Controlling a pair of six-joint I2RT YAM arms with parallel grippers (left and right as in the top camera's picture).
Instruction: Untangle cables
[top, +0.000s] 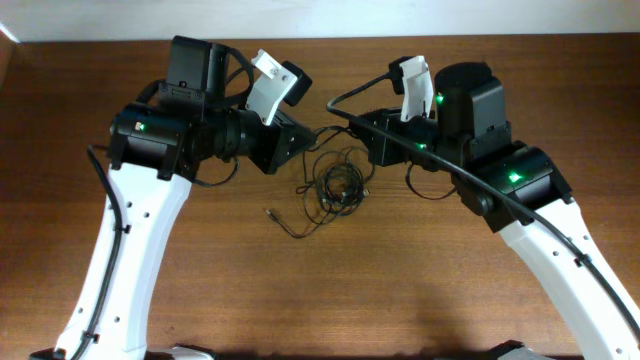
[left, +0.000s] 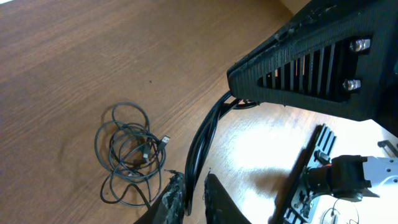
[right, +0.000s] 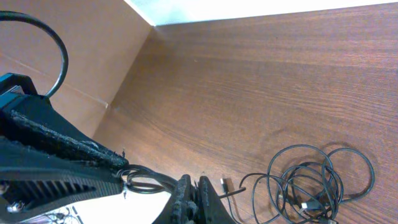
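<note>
The cables lie as a loose tangle of thin black loops on the brown table between my two arms, also seen as cables and cables. A doubled strand rises from the tangle and spans the short gap between the grippers. My left gripper has its fingers closed narrowly on this strand. My right gripper is shut on the other end of the strand, with a small plug end sticking out beside its fingers. From overhead, left gripper and right gripper nearly meet above the tangle.
One loose cable end with a plug trails toward the front left of the tangle. The table's far edge meets a pale wall. Both white arms reach in from the front corners.
</note>
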